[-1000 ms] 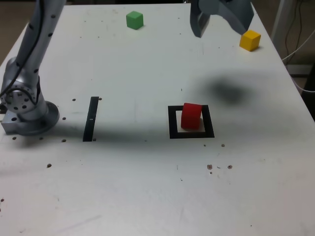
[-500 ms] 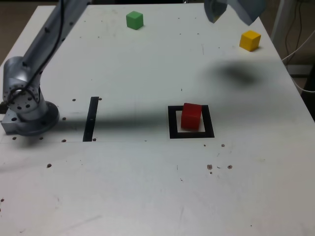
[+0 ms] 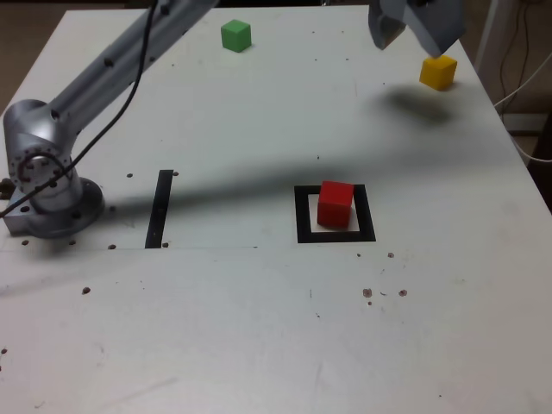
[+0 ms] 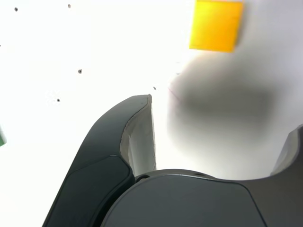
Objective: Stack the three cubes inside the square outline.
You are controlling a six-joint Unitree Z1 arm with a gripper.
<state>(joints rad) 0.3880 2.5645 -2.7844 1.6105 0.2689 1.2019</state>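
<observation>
I am hanging my claw (image 4: 220,137) spread wide and empty above the surface (image 3: 259,328), with the yellow cube (image 4: 216,25) lying just ahead of my fingertips, not yet between them. My arm is reaching far out, stretched long from its base. The red cube (image 3: 335,203) is sitting in the outline (image 3: 302,216), well away from my claw.

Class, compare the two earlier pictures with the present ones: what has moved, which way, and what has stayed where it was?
Only the arm moved. Its open, empty gripper travelled toward the exterior view's right, nearing the yellow cube at the table's far edge, and its shadow shifted with it. Nothing was gripped or released. The red cube remains inside the square outline, and the green cube, yellow cube and black strip have not shifted.
</observation>
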